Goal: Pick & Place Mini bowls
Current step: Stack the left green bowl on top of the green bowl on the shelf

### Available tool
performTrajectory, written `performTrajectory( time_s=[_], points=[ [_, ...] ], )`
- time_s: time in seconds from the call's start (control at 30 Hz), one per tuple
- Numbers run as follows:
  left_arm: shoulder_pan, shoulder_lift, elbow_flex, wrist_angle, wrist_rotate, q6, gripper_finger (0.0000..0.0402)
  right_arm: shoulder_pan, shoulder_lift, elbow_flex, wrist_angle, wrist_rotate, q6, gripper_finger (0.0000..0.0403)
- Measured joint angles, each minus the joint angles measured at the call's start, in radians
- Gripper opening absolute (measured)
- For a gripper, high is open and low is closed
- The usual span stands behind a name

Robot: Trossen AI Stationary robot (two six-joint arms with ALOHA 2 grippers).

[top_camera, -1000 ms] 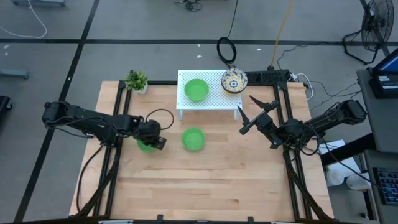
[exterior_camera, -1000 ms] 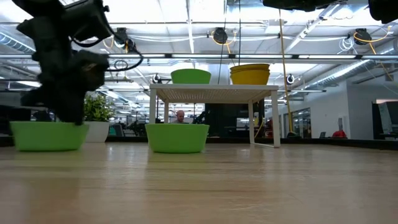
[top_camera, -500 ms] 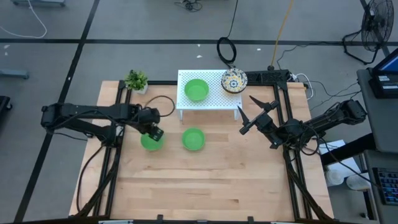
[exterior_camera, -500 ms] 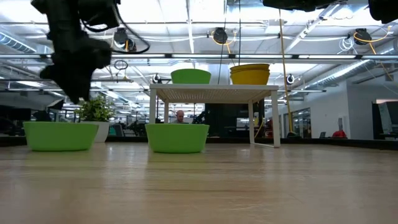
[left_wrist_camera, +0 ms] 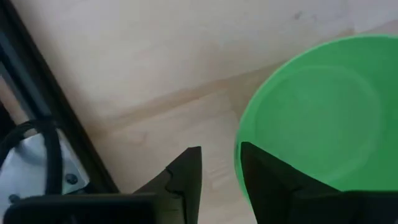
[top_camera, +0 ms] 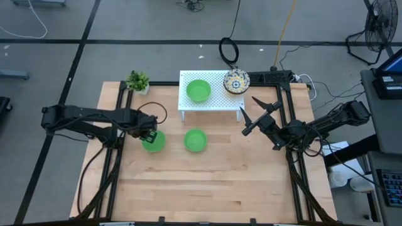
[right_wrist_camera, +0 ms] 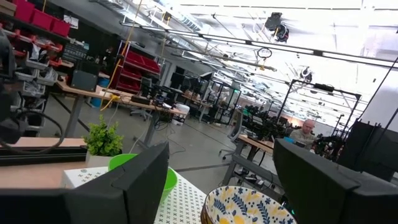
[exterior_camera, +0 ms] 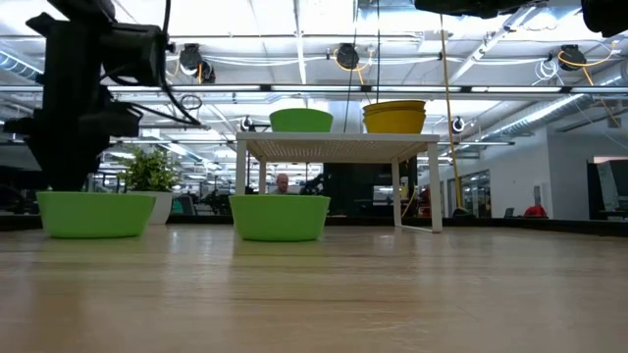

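Observation:
Two plain green mini bowls sit on their bases on the table: one point(top_camera: 153, 141) point(exterior_camera: 95, 214) at my left gripper point(top_camera: 149, 134), one point(top_camera: 195, 140) point(exterior_camera: 280, 217) mid-table. A third green bowl point(top_camera: 198, 91) and a stack of yellow floral bowls point(top_camera: 237, 81) point(exterior_camera: 394, 116) rest on the white rack point(top_camera: 217, 102). My left gripper point(left_wrist_camera: 219, 158) is open at the first bowl's point(left_wrist_camera: 317, 112) far-left rim, one finger outside and one over the inside. My right gripper point(top_camera: 248, 116) point(right_wrist_camera: 222, 146) hovers open to the right of the rack. My left gripper stands open with the bowl's rim point(left_wrist_camera: 238, 146) between its fingers, coming from above. Whether either finger touches the rim I cannot tell. The bowl rests flat on the table.
A small potted plant point(top_camera: 137, 81) stands at the far-left corner of the table. Black frame rails point(top_camera: 119, 125) run along the table's left and right sides. Bare wood lies across the near half of the table point(top_camera: 207, 182).
My left gripper has come off the green bowl's rim, risen, then moved toward the table's left and down again beside the bowl. The bowl has shifted a little toward the right and far side and now sits still. The right arm has kept still.

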Motion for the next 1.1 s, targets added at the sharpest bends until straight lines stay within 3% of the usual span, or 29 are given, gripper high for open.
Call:
performTrajectory(
  time_s=[0.37, 0.47, 0.57, 0.7, 0.87, 1.1],
  points=[
    [0.0, 0.003, -0.065, 0.09, 0.045, -0.003, 0.0109, 0.0, 0.0, 0.0, 0.0, 0.0, 0.001, 0.0274],
    [0.0, 0.003, -0.065, 0.103, 0.077, -0.015, 0.0077, 0.0, 0.0, 0.0, 0.0, 0.0, 0.001, 0.0274],
    [0.0, 0.003, -0.064, 0.119, 0.081, -0.02, 0.002, 0.0, 0.0, 0.0, 0.0, 0.0, 0.001, 0.0274],
    [0.0, 0.003, -0.032, 0.114, 0.081, 0.006, 0.001, 0.0, 0.0, 0.0, 0.0, 0.0, 0.001, 0.0274],
    [-0.001, 0.003, 0.134, 0.087, 0.087, 0.082, 0.0006, 0.0, 0.0, 0.0, 0.0, 0.0, 0.001, 0.0274],
    [-0.002, 0.003, 0.542, -0.081, 0.038, 0.224, 0.0004, 0.0, 0.0, 0.0, 0.0, 0.0, 0.001, 0.0274]
  ],
)
